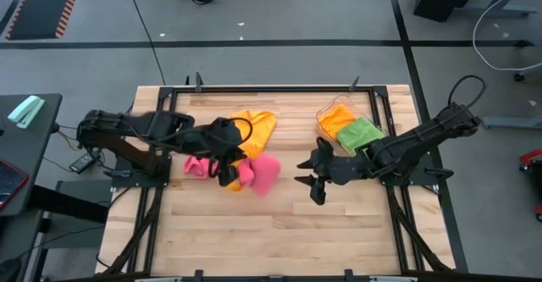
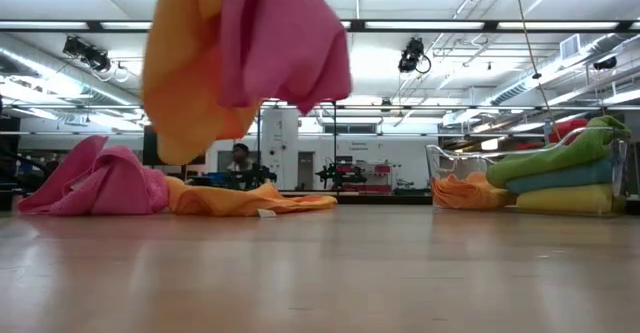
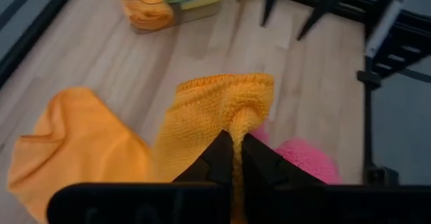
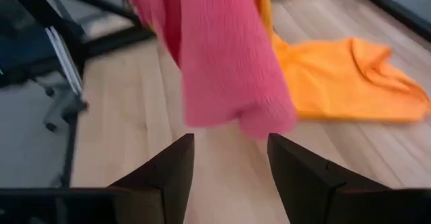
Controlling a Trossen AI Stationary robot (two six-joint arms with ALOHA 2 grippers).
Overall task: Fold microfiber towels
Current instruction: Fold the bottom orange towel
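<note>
My left gripper (image 3: pixel 237 138) is shut on an orange towel (image 3: pixel 222 103), held high above the table's middle (image 2: pixel 185 83). A pink towel (image 2: pixel 285 43) hangs together with it; whether the fingers also have the pink one, I cannot tell. My right gripper (image 4: pixel 230 140) stands open just right of the hanging pink towel (image 4: pixel 215 56), with nothing between its fingers and above the table (image 1: pixel 306 180). A second pink towel (image 2: pixel 95 183) lies crumpled on the table at the left. A second orange towel (image 1: pixel 256 125) lies spread flat on the table behind. My left gripper pinches a bunched fold of the orange towel (image 3: pixel 236 120) between its two fingers. The fingers slant down from the table's left side. The towel hangs slack below them, clear of the table, with the pink towel against it.
A clear tray (image 2: pixel 440 168) at the back right holds folded orange, green, blue and yellow towels (image 2: pixel 560 173). Bare wood lies along the table's near half (image 1: pixel 279 240). A dark metal frame (image 1: pixel 385 104) runs round the table.
</note>
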